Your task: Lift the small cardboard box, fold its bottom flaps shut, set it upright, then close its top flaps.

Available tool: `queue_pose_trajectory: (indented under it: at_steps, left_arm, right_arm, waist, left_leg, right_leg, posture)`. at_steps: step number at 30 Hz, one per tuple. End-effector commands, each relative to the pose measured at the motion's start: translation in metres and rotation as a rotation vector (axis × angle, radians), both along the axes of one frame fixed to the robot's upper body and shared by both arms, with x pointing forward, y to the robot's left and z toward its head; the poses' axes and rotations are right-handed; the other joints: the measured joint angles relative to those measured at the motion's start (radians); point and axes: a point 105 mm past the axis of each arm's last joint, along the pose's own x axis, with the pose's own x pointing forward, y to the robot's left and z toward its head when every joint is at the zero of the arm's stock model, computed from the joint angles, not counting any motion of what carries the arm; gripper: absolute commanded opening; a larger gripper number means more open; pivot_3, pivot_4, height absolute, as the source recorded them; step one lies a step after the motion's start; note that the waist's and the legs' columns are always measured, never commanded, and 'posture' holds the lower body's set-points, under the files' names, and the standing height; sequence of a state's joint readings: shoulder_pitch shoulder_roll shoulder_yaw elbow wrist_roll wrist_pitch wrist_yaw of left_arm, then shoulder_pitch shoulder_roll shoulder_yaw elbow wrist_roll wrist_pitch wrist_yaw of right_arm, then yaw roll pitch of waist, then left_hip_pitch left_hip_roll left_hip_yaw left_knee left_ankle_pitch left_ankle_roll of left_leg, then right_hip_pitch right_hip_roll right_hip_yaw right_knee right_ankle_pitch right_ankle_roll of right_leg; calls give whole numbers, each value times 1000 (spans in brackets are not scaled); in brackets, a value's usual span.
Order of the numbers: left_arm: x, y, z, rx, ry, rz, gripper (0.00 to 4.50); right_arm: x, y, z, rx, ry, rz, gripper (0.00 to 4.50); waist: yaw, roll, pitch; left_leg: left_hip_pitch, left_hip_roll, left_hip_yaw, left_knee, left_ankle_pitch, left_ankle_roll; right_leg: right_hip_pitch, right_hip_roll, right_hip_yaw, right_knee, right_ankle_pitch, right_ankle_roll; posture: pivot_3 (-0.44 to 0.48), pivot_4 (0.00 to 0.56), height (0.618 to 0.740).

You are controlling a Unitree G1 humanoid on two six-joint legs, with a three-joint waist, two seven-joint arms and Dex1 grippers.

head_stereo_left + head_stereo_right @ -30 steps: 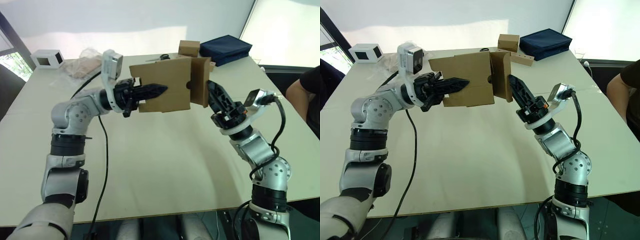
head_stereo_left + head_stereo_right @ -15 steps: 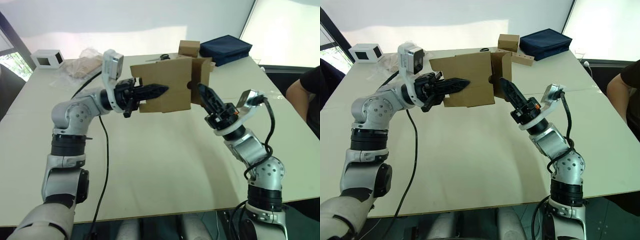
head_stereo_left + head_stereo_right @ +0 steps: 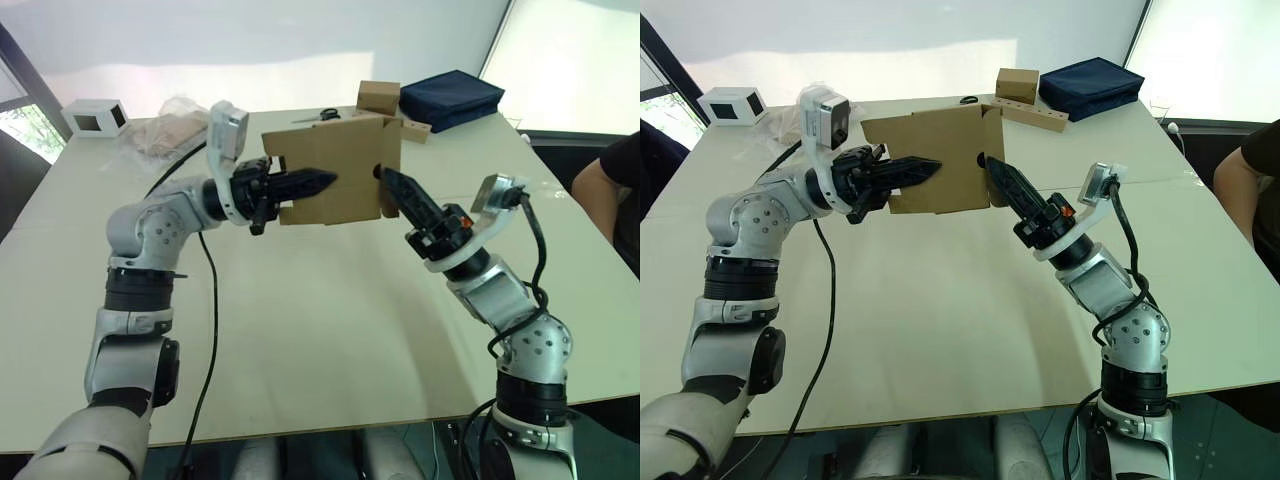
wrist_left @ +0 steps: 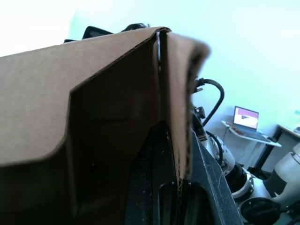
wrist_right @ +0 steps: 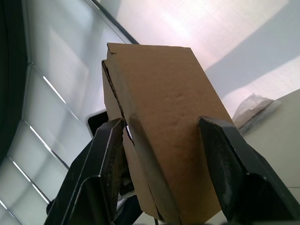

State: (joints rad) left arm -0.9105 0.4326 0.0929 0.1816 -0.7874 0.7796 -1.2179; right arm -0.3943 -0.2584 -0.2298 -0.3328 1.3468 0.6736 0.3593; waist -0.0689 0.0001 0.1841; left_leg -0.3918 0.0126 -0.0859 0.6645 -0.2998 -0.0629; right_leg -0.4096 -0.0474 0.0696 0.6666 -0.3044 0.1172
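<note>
Beige table (image 3: 330, 330), box (image 3: 335, 180) held in the air above its far half. Left gripper (image 3: 300, 185) pinches the box's left wall, one finger inside, one outside. Right gripper (image 3: 998, 178) spread, fingers straddling the box's right end.

The small cardboard box (image 3: 335, 180) is plain brown, unprinted. Behind it on the pale cream table (image 3: 300, 320) sit a smaller brown cardboard cube (image 3: 378, 97), a navy blue bag (image 3: 450, 98) and a white box with a dark window (image 3: 95, 117). Both grippers' fingers (image 3: 305, 183) are black.
</note>
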Motion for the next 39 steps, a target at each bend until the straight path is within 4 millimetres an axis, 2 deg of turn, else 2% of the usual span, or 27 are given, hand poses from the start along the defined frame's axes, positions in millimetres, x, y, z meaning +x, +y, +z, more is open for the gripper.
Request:
queue_pose_trajectory:
  at_steps: [1,7,14,21,31,39]
  left_arm:
    - [0,-1,10,-2,-43,8,0]
    - [0,-3,9,-2,-39,2,0]
    - [-3,-6,8,-4,-37,-15,0]
    - [1,-5,7,-1,-35,12,0]
    - [2,-3,11,-22,-32,14,0]
    - [2,-4,10,-23,-30,15,0]
  right_arm:
    - [-16,10,12,-20,-70,56,2615]
    - [-16,13,13,-18,-68,61,2615]
    - [-2,11,11,2,-53,-38,2615]
    - [-1,13,14,16,-64,-52,2615]
    - [5,3,12,105,-2,-106,2615]
    - [13,13,12,8,-30,-188,2615]
  waist:
    - [0,0,0]
    - [0,0,0]
    - [0,0,0]
    - [0,0,0]
    - [0,0,0]
    - [0,0,0]
  left_leg:
    - [0,0,0,0,0,0]
    - [0,0,0,0,0,0]
    - [0,0,0,0,0,0]
    - [0,0,0,0,0,0]
    - [0,0,0,0,0,0]
    - [0,0,0,0,0,0]
  right_leg:
    - [0,0,0,0,0,0]
    - [0,0,0,0,0,0]
    - [0,0,0,0,0,0]
    - [0,0,0,0,0,0]
    - [0,0,0,0,0,0]
    - [0,0,0,0,0,0]
  posture:
    - [0,150,740]
    - [0,150,740]
    - [0,150,740]
    - [0,150,740]
    - [0,150,740]
    - [0,150,740]
